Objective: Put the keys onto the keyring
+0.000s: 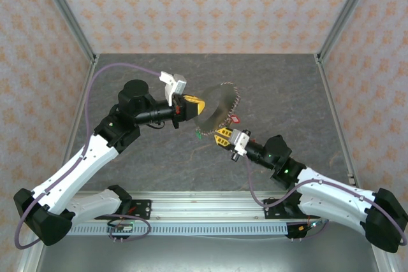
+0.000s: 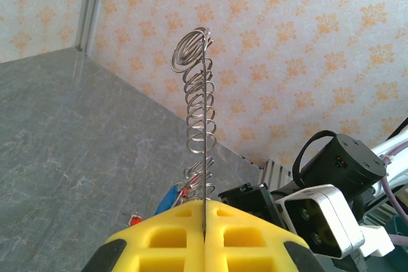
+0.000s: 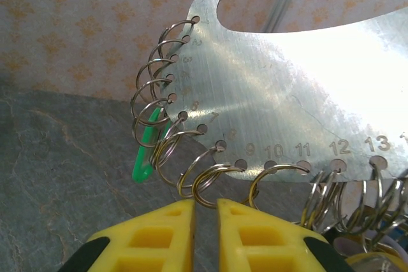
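The keyring here is a fan-shaped metal plate [image 1: 215, 109] with numbered holes along its curved edge, each carrying a split ring [image 3: 207, 181]. My left gripper [image 1: 195, 107] is shut on the plate's narrow end and holds it above the table; in the left wrist view the plate [image 2: 204, 157] stands edge-on between the yellow fingers [image 2: 166, 234]. My right gripper [image 3: 205, 205] is below the plate, part open around one split ring near hole 9. A green key [image 3: 148, 148] hangs from a ring at the left. A red key [image 1: 233, 119] hangs at the plate's right edge, and a blue key [image 2: 167, 199] shows below.
The dark grey table [image 1: 146, 164] is boxed in by patterned walls [image 1: 204, 4] with metal corner posts. The right arm's wrist camera [image 2: 322, 218] sits close to my left fingers. A small red tag [image 2: 134, 220] hangs at the plate's right edge.
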`<state>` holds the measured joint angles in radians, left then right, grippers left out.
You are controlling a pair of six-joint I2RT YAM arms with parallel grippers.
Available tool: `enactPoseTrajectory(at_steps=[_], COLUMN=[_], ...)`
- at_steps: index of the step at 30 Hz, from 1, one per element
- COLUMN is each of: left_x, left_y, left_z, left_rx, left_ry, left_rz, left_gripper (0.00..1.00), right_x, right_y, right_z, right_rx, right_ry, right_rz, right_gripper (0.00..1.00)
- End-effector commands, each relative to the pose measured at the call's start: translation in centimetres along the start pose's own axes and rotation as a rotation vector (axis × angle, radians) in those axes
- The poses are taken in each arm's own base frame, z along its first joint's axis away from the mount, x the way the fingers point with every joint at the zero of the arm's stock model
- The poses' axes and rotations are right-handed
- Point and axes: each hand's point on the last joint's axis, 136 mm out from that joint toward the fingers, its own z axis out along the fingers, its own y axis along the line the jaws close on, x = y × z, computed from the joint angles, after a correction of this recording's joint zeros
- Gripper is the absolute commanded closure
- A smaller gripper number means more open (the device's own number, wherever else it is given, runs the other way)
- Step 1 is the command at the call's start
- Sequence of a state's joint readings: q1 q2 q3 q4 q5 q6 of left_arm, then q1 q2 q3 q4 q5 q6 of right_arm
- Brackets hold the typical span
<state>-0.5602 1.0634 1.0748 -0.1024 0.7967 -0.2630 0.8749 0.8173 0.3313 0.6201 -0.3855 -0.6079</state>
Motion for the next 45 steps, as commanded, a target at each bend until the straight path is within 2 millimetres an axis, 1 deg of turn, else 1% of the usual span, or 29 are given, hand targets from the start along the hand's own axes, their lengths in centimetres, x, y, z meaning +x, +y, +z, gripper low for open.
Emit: enactPoseTrajectory(at_steps=[1,5,8,11,19,21,24,27,31,35,40,45], left_x=[-2.4,-2.4,-2.3,-2.3,-2.2,-2.3,-2.4,-2.5,-2.8,-2.6,-1.8,-0.9], left_y=[-1.2,-1.1,-0.9,-1.0,-0.8,-0.7,-0.5,-0.2,0.7,1.6,2.7,4.0], left_z=[-0.4,-0.3,-0.3,-0.4,-0.4,-0.5,-0.7,-0.9,-1.1,-0.9,-0.6,-1.0], left_rx=[0.026,0.030,0.027,0.026,0.015,0.005,-0.012,-0.034,-0.081,-0.104,-0.130,-0.187], left_ry=[-0.065,-0.074,-0.075,-0.077,-0.078,-0.085,-0.097,-0.115,-0.148,-0.180,-0.186,-0.197], left_rz=[0.043,0.033,0.029,0.030,0.024,0.024,0.026,0.021,-0.005,-0.047,-0.097,-0.130], left_gripper=[1.00,1.00,1.00,1.00,1.00,1.00,1.00,1.00,1.00,1.00,1.00,1.00], right_x=[-2.7,-2.8,-2.6,-2.5,-1.8,-1.3,-0.4,0.5,1.2,0.8,0.3,0.4], right_y=[-0.7,-1.1,-1.0,-0.8,-0.7,-0.7,-0.5,-0.1,0.1,-0.3,-0.4,-0.7], right_z=[0.3,0.4,0.4,0.5,0.3,0.2,0.1,-0.1,-0.5,-0.6,-0.6,-0.7], right_rx=[0.018,0.039,0.035,0.032,0.038,0.043,0.041,0.032,0.050,0.083,0.088,0.105], right_ry=[-0.089,-0.086,-0.082,-0.079,-0.053,-0.034,-0.004,0.030,0.048,0.031,0.012,0.015], right_rz=[-0.020,-0.024,-0.016,-0.012,-0.021,-0.025,-0.045,-0.073,-0.136,-0.177,-0.184,-0.186], right_gripper=[0.84,0.83,0.80,0.81,0.90,0.95,0.99,1.00,1.00,1.00,1.00,1.00])
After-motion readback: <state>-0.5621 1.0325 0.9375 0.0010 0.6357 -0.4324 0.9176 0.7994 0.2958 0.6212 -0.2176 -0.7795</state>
